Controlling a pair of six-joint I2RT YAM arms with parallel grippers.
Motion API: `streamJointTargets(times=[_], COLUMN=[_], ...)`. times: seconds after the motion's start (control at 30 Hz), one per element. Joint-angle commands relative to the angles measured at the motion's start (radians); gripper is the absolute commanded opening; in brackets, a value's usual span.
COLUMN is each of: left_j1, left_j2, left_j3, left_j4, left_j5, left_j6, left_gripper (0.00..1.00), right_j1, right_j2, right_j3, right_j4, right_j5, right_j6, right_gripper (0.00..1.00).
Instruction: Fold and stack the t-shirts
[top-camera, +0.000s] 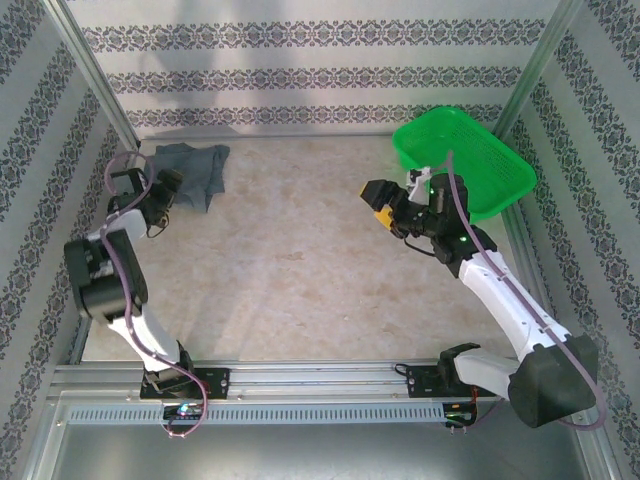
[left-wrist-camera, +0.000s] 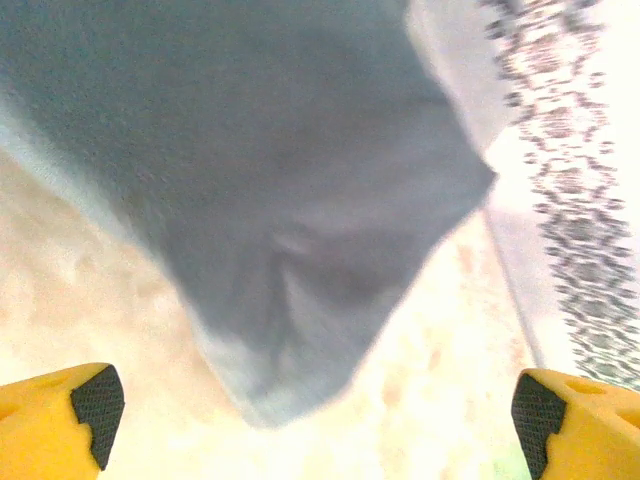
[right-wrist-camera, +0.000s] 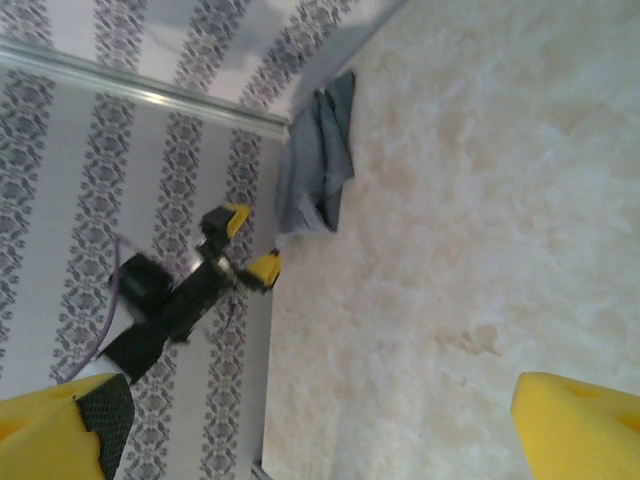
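Looking down from above, you have one t-shirt (top-camera: 195, 172) to work with: a dark grey one, folded and laid in the far left corner of the table (top-camera: 300, 270), close to the patterned wall (top-camera: 300, 80). It lies fairly flat rather than rumpled, so I judge the folding and placing done.

Your left gripper (top-camera: 172, 188) sits right at the near edge of that t-shirt, and its wrist camera shows why. The two yellow fingers (left-wrist-camera: 60, 415) stand wide apart, with a blurred corner of the t-shirt reaching down between them and touching neither pad. So the left gripper is released and holds nothing, placed where a small advance would put cloth between the jaws.

Your right gripper (top-camera: 378, 203) hangs well apart from the t-shirt, on the right side just beside the green basket (top-camera: 480, 150). Its fingers are likewise spread and empty, and its camera looks across bare table toward the t-shirt. That spot keeps it out of the left arm's way — and clear of the cloth.

As I read it, the next move calls for leaving the t-shirt where it lies and drawing both arms back. Soft fabric like this will likely sag and slip, so take care not to catch a hem or a loose fold.
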Motion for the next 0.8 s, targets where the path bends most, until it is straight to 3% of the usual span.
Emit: streamJointTargets(times=[0.0,0.1,0.17,0.27,0.33,0.43,0.53,0.63,0.77], left_j1=[-0.029,-0.130,-0.216,-0.305,-0.337,-0.370,-0.368,-0.366,-0.362], left_j2=[-0.219,-0.408,-0.487,-0.552,-0.591,-0.626,-0.619,-0.569,-0.394], left_j3=[-0.077,-0.140,-0.146,-0.213,-0.292,-0.425,-0.546,-0.630,-0.656], left_j4=[-0.141,-0.280,-0.434,-0.448,-0.331,-0.171,0.007,0.187,0.437], left_j5=[-0.127,-0.369,-0.631,-0.792,-0.779,-0.785,-0.686,-0.631,-0.573], left_j6=[0.041,0.052,0.007,0.077,0.276,0.530,0.655,0.662,0.666], left_gripper=[1.00,1.00,1.00,1.00,1.00,1.00,1.00,1.00,1.00], right_j1=[-0.013,-0.028,-0.058,-0.066,-0.077,-0.082,-0.077,-0.097,-0.113], right_j2=[-0.005,-0.038,-0.055,-0.068,-0.087,-0.156,-0.171,-0.102,0.011], right_j3=[0.043,0.095,0.116,0.109,0.049,-0.192,-0.425,-0.487,-0.539], right_j4=[-0.010,-0.230,-0.372,-0.484,-0.445,-0.106,0.235,0.317,0.505], right_j5=[0.048,0.238,0.403,0.703,0.874,1.012,1.111,1.044,0.964], right_j6=[-0.018,-0.104,-0.179,-0.339,-0.423,-0.621,-0.801,-0.873,-0.893], right_gripper=[0.98,0.98,0.98,0.98,0.98,0.98,0.98,0.98,0.98])
